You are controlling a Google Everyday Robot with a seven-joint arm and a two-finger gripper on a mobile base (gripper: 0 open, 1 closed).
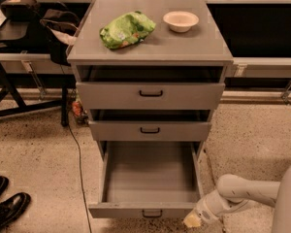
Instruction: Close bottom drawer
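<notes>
The bottom drawer (150,178) of the grey cabinet is pulled far out, showing its plain grey tray, which holds nothing. Its slim front panel (136,210) with a small dark loop handle (152,213) is at the bottom of the view. My gripper (193,221) is low on the right, at the end of the white arm (242,193), just off the right end of the drawer front and close to it. The top drawer (150,95) and middle drawer (150,129) stand slightly open.
A green bag (127,29) and a cream bowl (180,20) sit on the cabinet top. A black cable (77,159) runs down the floor left of the cabinet. Black shoes (5,205) are at the lower left. A dark desk and chair (19,42) stand at the left.
</notes>
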